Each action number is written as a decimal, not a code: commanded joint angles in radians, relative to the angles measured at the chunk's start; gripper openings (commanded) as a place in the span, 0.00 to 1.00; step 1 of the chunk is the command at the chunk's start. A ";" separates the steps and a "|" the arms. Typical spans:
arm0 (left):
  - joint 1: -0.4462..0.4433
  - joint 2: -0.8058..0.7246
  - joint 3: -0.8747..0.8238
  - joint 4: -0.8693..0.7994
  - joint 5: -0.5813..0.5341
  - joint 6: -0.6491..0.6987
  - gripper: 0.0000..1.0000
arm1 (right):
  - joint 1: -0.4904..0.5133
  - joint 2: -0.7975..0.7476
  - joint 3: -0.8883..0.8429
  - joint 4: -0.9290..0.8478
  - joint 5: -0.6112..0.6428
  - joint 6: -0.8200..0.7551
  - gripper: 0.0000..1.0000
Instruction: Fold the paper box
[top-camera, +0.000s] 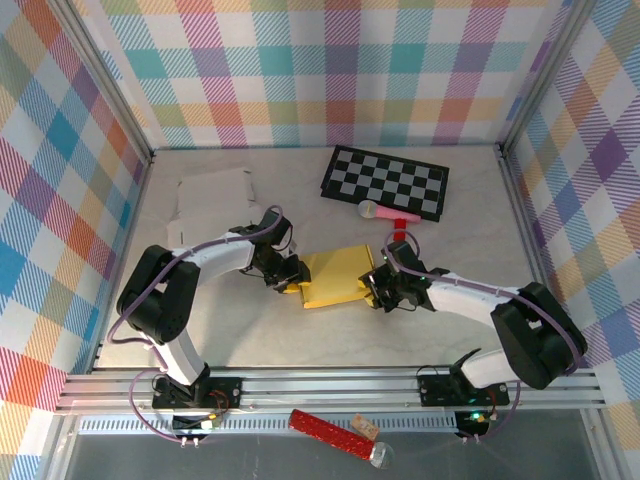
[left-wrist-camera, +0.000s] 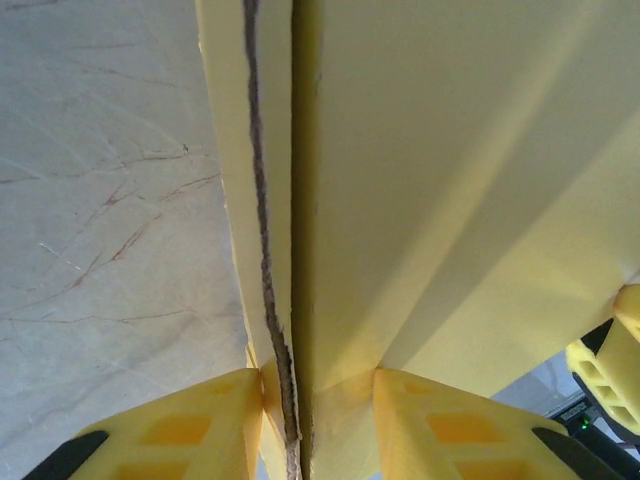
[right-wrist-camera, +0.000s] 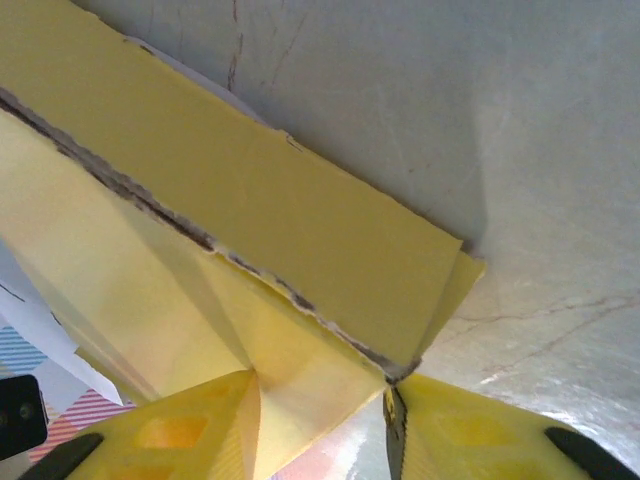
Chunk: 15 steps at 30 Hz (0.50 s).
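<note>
The yellow paper box lies partly folded on the table between the two arms. My left gripper is closing on the box's left edge; in the left wrist view its yellow fingers stand apart around a doubled, frayed-edged wall of the yellow box. My right gripper is closing on the box's right side. In the right wrist view the box shows a folded flap with a torn edge, and my fingertips are apart around its lower corner.
A black and white checkered board lies at the back. A pink microphone rests near its front edge. White flat cardboard sits at the back left. A red microphone lies on the rail in front.
</note>
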 joint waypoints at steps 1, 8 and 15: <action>0.004 0.025 0.010 0.014 0.015 0.013 0.33 | 0.005 -0.028 -0.042 0.014 0.053 0.023 0.35; -0.003 0.046 0.018 0.028 0.032 0.010 0.32 | 0.004 -0.035 -0.084 0.034 0.085 0.027 0.27; -0.030 0.077 0.023 0.052 0.043 0.008 0.30 | 0.004 -0.113 -0.101 0.011 0.133 0.022 0.31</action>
